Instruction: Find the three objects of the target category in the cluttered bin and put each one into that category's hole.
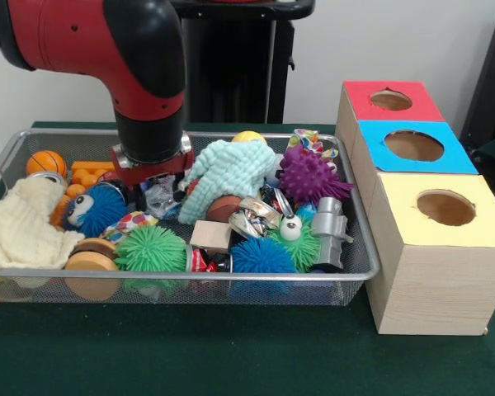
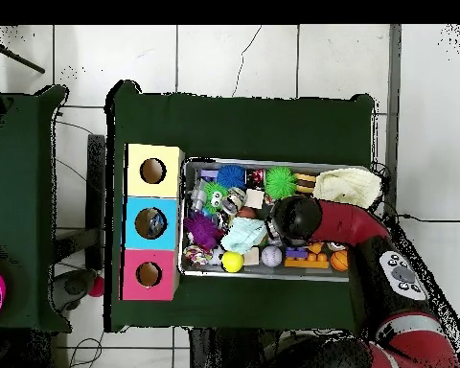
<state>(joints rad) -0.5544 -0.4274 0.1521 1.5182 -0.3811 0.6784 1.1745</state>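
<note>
Currently gripper (image 1: 153, 177) is down in the bin (image 1: 16, 140), left-centre among clutter; can't tell fingers' state. Blue hole (image 1: 413, 145) lies well right, outside the bin, in the wooden box (image 1: 433, 272).

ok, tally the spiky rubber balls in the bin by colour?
Blue: 2, the plain blue ball and the blue ball with eyes
Green: 2, the plain green ball and the green ball with an eye
Purple: 1, the purple ball
Total: 5
</note>
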